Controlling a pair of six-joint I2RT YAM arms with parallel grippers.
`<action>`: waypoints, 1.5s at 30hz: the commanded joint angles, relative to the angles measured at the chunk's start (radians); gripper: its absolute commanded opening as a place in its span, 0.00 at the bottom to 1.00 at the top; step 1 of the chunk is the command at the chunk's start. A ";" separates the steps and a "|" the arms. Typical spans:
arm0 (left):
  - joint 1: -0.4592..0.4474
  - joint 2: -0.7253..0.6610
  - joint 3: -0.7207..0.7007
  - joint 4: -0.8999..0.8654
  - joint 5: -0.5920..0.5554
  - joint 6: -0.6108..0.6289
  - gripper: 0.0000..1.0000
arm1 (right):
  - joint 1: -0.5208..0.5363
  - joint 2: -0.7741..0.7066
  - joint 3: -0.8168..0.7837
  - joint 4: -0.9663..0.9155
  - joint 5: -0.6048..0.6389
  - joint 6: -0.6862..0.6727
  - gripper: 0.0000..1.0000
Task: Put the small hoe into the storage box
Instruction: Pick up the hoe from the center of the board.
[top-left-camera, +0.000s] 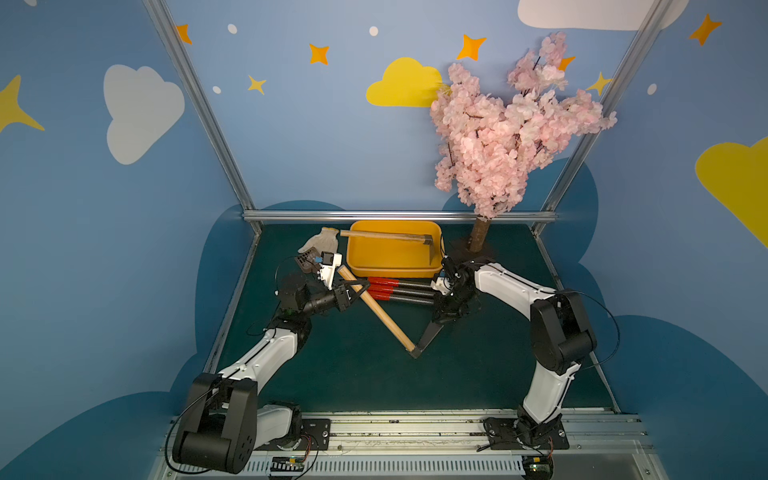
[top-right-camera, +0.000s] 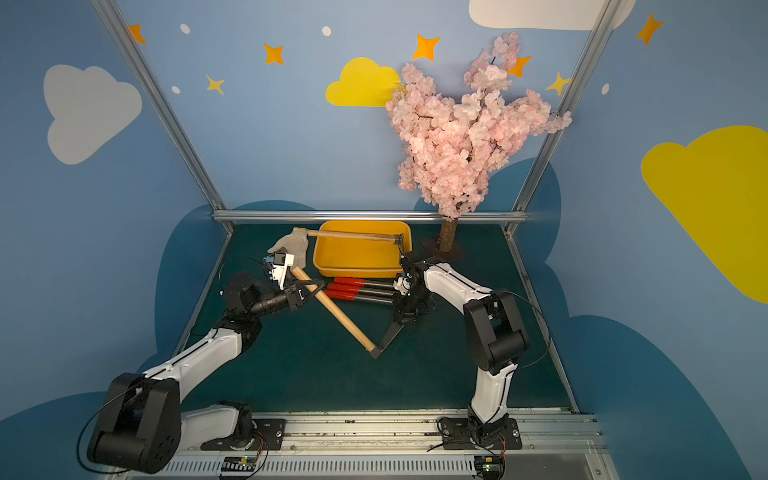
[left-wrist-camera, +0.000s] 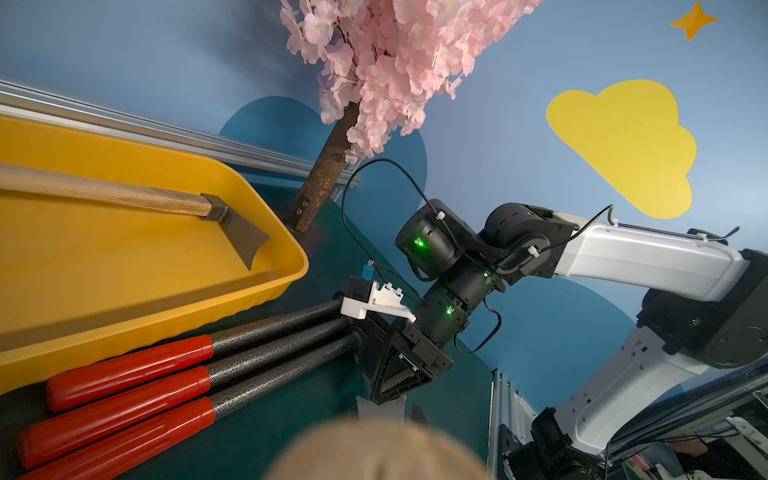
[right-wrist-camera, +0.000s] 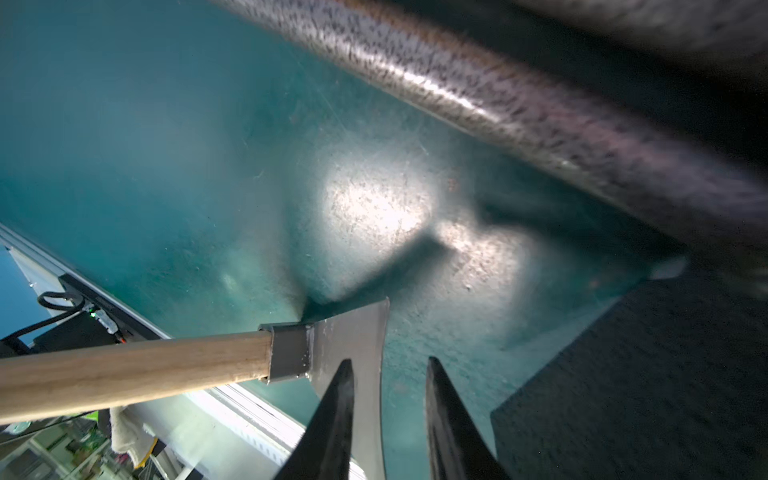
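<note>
The small hoe has a wooden handle (top-left-camera: 382, 318) running diagonally across the green table, and its dark metal blade (top-left-camera: 428, 338) angles up toward the right arm. My left gripper (top-left-camera: 357, 286) is shut on the handle near its far end; the left wrist view shows that handle as a blurred tan shape (left-wrist-camera: 374, 453). My right gripper (right-wrist-camera: 388, 365) is at the blade (right-wrist-camera: 353, 332). Its fingers stand apart, with the blade passing behind one finger and bare table showing beside the other. The yellow-orange storage box (top-left-camera: 390, 270) stands at the back, just beyond both grippers.
Another wooden-handled hoe (top-left-camera: 386, 236) lies in the box, its handle over the left rim. Three red-and-black tool handles (top-left-camera: 399, 289) lie along the box's front wall under the grippers. A work glove (top-left-camera: 322, 241) lies left of the box. A pink blossom tree's trunk (top-left-camera: 478, 237) stands to its right.
</note>
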 joint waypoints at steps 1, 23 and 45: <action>0.012 0.010 0.009 0.003 -0.028 0.121 0.03 | 0.008 0.017 0.002 -0.016 -0.036 -0.010 0.30; 0.012 0.002 -0.017 0.012 -0.064 0.128 0.03 | 0.061 0.064 -0.028 0.030 -0.135 0.011 0.00; 0.077 -0.126 -0.006 -0.246 -0.350 0.080 0.78 | -0.032 -0.146 0.014 0.085 0.019 0.056 0.00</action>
